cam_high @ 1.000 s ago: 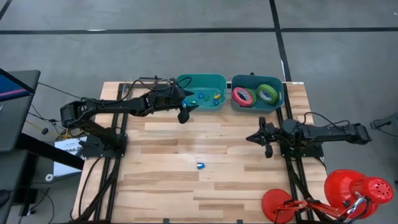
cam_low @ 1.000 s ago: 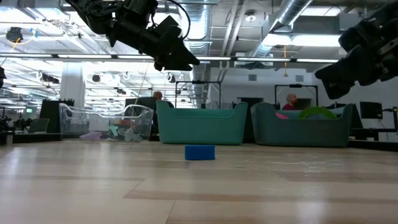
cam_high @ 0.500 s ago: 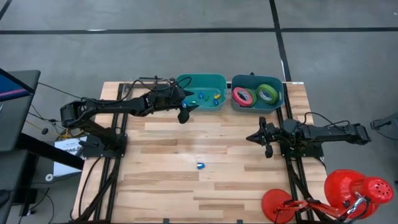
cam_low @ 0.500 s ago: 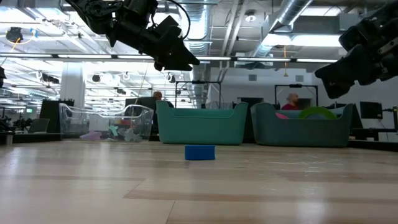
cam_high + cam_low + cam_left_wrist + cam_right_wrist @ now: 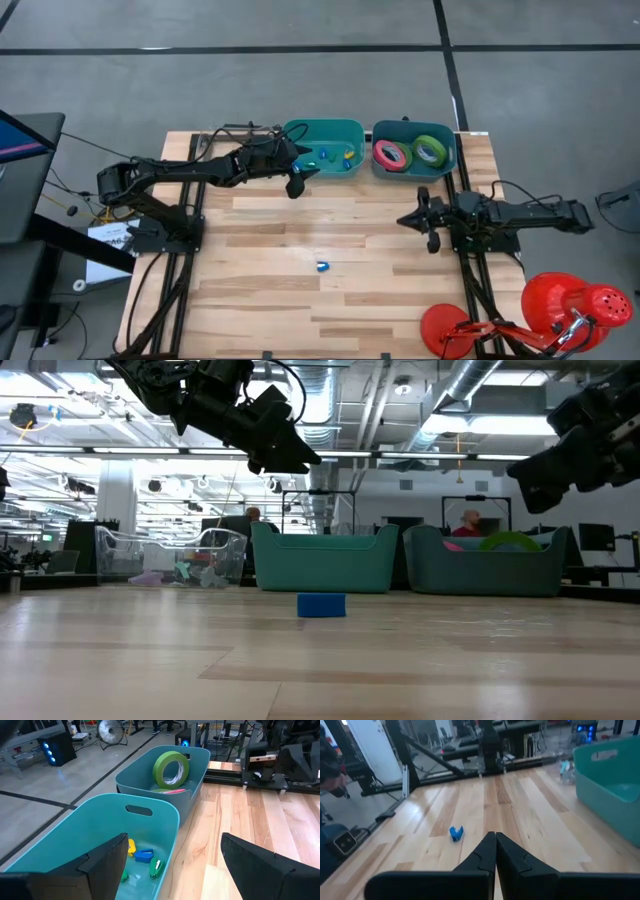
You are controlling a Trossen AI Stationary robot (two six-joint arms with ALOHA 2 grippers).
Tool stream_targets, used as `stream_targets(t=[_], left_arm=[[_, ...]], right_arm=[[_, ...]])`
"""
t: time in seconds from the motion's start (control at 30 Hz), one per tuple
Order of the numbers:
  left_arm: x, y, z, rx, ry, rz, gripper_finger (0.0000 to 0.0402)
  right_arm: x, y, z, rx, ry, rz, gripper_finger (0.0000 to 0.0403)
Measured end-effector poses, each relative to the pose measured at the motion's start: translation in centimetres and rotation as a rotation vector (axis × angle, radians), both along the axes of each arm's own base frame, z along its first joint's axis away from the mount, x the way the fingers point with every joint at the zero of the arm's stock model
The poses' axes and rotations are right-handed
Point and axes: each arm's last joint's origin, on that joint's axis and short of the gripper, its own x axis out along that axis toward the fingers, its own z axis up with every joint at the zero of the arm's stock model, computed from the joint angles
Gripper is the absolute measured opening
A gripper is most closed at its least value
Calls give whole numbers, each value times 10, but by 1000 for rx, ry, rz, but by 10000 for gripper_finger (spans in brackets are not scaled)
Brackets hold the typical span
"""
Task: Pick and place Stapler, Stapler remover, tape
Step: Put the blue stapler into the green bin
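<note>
Wooden table [image 5: 260, 300] | tape [image 5: 392, 154] in right bin [image 5: 445, 165]; small pieces, maybe removers, in left bin [image 5: 300, 130] | blue piece [image 5: 322, 266] left mid-table | left gripper [image 5: 298, 182] spread by left bin, empty | right gripper [image 5: 404, 221] pressed together, empty, waiting.

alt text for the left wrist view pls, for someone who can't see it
The open left gripper hovers over the edge of a teal bin holding small yellow, blue and green pieces. Behind it, a second teal bin holds an upright green tape roll, on a light wooden table.
</note>
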Motion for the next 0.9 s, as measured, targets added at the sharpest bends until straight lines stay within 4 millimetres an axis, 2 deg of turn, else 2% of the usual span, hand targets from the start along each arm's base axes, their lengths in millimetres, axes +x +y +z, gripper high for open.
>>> stream_targets(t=[0.33,0.9], left_arm=[[0,0,0,0,0,0,309],[3,-3,5,-46,-70,-20,308]], right_arm=[[-7,-1,9,-45,-114,-33,0],[-7,-2,10,-72,-121,-46,0]])
